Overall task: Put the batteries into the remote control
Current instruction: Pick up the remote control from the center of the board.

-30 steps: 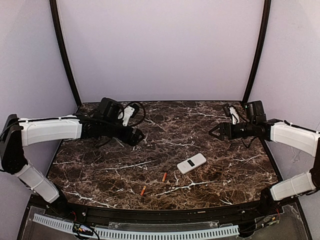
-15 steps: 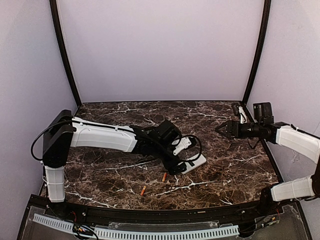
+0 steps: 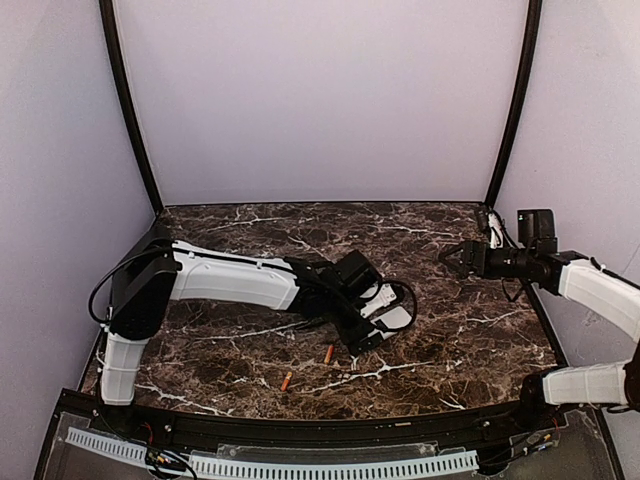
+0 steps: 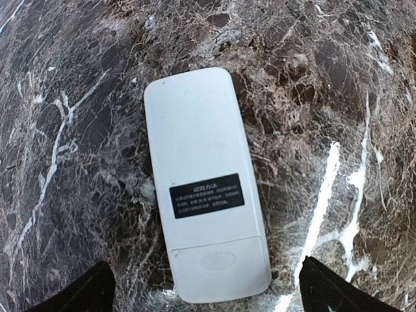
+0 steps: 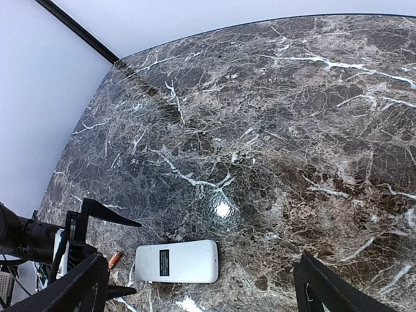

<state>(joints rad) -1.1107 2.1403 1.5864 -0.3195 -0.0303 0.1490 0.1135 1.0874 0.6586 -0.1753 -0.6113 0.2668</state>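
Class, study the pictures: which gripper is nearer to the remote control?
Left. The left gripper hangs open directly over the remote control; the right gripper, also open, is far off near the right edge of the table.

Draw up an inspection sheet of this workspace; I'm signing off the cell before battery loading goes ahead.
Surface: dark marble table, no spills seen.
Job's things: remote control lies back up with its label showing and its cover looks closed. The batteries lie loose in front of it, apart, the second nearer the front edge.
Clutter: nothing seen.
Grippers: left gripper is open above the remote control, its fingers either side of one end. Right gripper is open and empty at the far right.
Cables: a black cable loops at the left wrist, close to the remote control.
Surroundings: pale walls, black poles, white perforated strip along the front.
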